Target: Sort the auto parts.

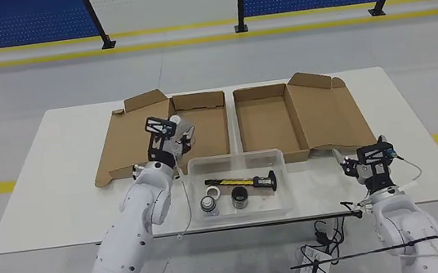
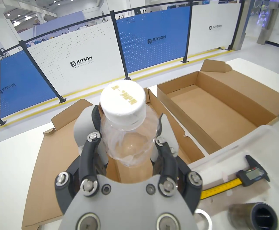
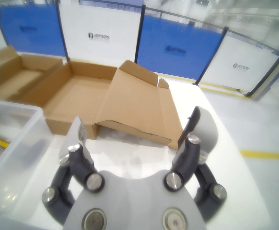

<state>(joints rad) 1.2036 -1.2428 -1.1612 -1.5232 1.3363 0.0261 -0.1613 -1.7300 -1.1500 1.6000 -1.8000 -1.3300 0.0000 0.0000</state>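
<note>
Logo print on fence panels (image 2: pixel 82 63); yellow characters on bottle cap (image 2: pixel 123 101).

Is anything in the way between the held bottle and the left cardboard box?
Nothing visible does. The left gripper holds the bottle above the left cardboard box, near the lid side, and no object shows between them.

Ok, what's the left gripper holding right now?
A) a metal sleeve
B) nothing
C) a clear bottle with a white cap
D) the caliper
C: the left gripper is shut on the bottle over the left box, while the caliper lies in the bin.
</note>
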